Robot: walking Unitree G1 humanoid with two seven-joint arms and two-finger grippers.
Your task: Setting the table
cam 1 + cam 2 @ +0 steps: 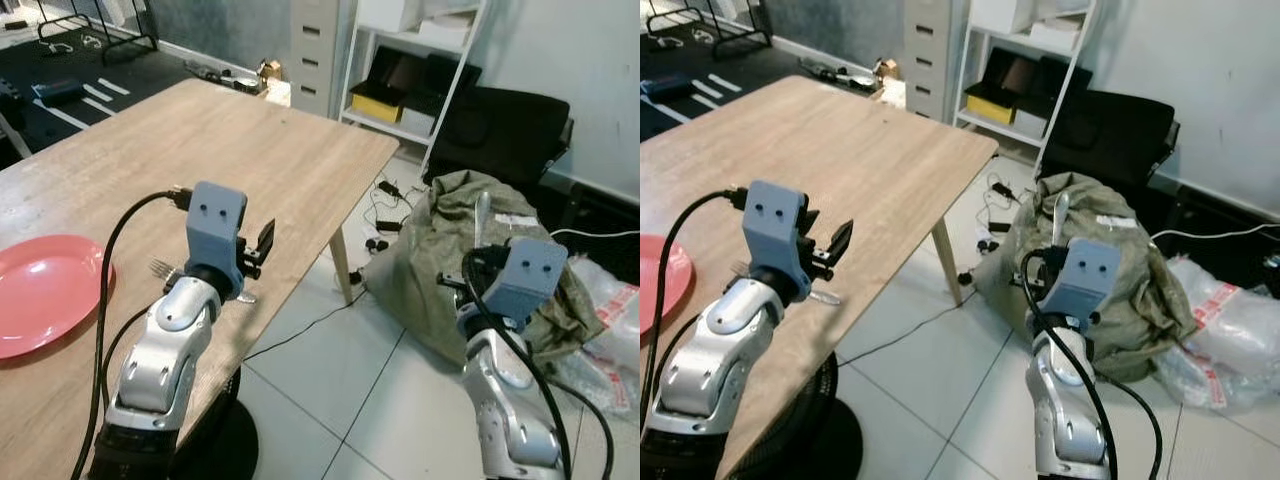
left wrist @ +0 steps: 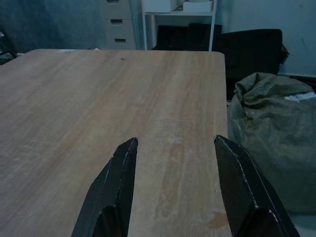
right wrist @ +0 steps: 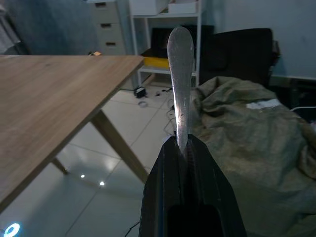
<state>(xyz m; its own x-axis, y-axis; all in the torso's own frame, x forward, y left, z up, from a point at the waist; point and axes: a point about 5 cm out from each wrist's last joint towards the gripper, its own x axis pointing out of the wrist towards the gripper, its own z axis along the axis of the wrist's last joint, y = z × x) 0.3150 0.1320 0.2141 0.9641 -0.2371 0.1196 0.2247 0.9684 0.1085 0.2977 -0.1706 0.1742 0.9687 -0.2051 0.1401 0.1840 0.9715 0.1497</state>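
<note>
Pinched between the pressed-together fingers of the right gripper (image 3: 181, 148), a thin metal utensil (image 3: 180, 74) is held upright, off the desk (image 1: 250, 150). It is judged light, stiff and slippery. Above the desk edge, the left gripper (image 2: 175, 163) is spread, beside a fork (image 1: 162, 268) and plate (image 1: 40, 290).

My two silver arms (image 1: 165, 350) end in blue-grey wrist boxes (image 1: 215, 222) with two small dark holes, black cables (image 1: 105, 300) looping at nine o'clock, and long black fingers (image 2: 116, 190).
</note>
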